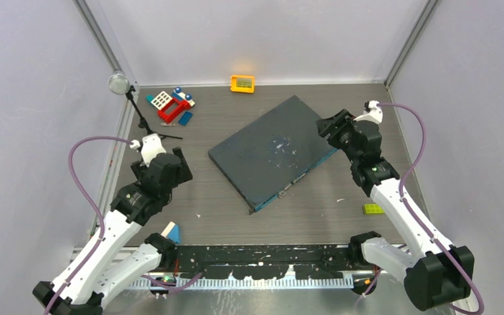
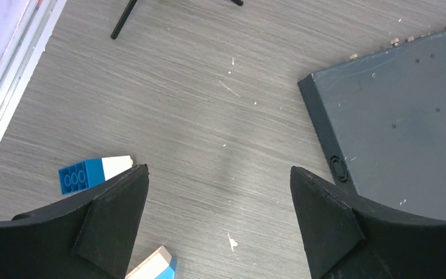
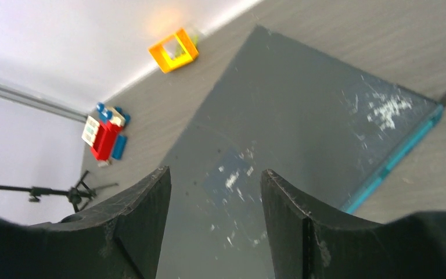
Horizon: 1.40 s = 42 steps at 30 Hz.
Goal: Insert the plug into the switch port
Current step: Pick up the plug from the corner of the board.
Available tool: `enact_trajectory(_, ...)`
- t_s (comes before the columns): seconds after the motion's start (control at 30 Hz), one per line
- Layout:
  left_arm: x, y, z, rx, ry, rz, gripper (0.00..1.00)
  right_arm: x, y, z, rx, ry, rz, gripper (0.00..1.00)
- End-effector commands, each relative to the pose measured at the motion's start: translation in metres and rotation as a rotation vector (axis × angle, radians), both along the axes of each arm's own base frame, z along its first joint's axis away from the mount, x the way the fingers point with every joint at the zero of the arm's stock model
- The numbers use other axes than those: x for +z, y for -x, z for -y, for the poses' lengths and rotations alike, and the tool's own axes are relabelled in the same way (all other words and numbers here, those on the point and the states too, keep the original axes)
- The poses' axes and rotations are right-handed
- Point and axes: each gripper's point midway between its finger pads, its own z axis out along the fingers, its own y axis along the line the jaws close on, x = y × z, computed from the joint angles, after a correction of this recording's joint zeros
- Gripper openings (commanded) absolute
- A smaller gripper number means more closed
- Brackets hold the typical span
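The left gripper [image 2: 219, 170] hangs over bare table [image 2: 197, 104] with its fingers spread wide and nothing between them, just off the left corner of the switch [image 1: 269, 147]. The right gripper [image 3: 215, 172] is also spread and empty, poised over the switch's far right corner.

The switch lies flat in the middle of the table, turned at a slant. Its long axis runs from near-left to far-right. Its teal front face [image 3: 396, 156] is along the long side that looks toward the near right, at the right arm's base, so the ports open that way. The single sockets are too small to pick out.

No plug can be made out in any view, so its place and heading cannot be told.

The switch looks stiff and fairly heavy, a metal slab with a scuffed top. It is too broad to pinch across. On the smooth table it would likely slide under a push into the front face. It is best braced against the plain back edge, opposite the teal side.

Toy bricks [image 1: 170, 105] and an orange box [image 1: 242, 83] sit well apart at the far edge.
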Motion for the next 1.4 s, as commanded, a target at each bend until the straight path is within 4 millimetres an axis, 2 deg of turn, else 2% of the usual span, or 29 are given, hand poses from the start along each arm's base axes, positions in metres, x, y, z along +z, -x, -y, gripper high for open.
enact_trajectory(0.0,0.018,-0.021,0.003,0.035,-0.019,0.047,0.93,-0.015,0.022,-0.002,0.04,0.005,-0.114,0.63)
enact_trajectory(0.13,0.015,-0.051,0.023,0.071,0.046,0.07,0.83,-0.025,0.037,-0.004,0.059,-0.018,-0.152,0.6)
enact_trajectory(0.33,0.011,-0.124,0.056,0.167,0.046,0.091,0.75,-0.035,0.059,-0.01,0.109,-0.037,-0.202,0.55)
enact_trajectory(0.4,0.001,-0.15,0.063,0.219,0.035,0.097,0.74,-0.035,0.065,-0.016,0.154,-0.037,-0.194,0.54)
enact_trajectory(0.47,-0.005,-0.179,0.072,0.257,0.027,0.109,0.7,-0.038,0.069,-0.012,0.151,-0.013,-0.217,0.53)
enact_trajectory(0.53,-0.023,-0.207,0.08,0.284,-0.031,0.081,0.66,-0.038,0.075,-0.01,0.159,0.015,-0.225,0.53)
enact_trajectory(0.63,-0.031,-0.238,0.082,0.334,-0.092,0.056,0.61,-0.041,0.082,-0.004,0.145,0.033,-0.218,0.52)
enact_trajectory(0.77,-0.046,-0.26,0.064,0.406,-0.086,0.007,0.56,-0.049,0.086,-0.001,0.143,0.052,-0.213,0.5)
enact_trajectory(0.9,-0.067,-0.272,0.023,0.493,0.017,-0.025,0.53,-0.053,0.085,-0.003,0.16,0.072,-0.224,0.49)
enact_trajectory(0.97,-0.072,-0.275,-0.001,0.547,0.037,-0.029,0.52,-0.055,0.085,-0.002,0.162,0.077,-0.228,0.48)
enact_trajectory(1.03,-0.076,-0.283,-0.015,0.574,0.04,-0.016,0.52,-0.057,0.086,-0.002,0.165,0.085,-0.231,0.48)
enact_trajectory(1.2,-0.089,-0.301,-0.044,0.629,0.055,-0.032,0.5,-0.066,0.086,0.0,0.159,0.101,-0.248,0.47)
enact_trajectory(1.37,-0.106,-0.316,-0.055,0.634,0.1,-0.031,0.45,-0.072,0.085,-0.002,0.17,0.104,-0.265,0.47)
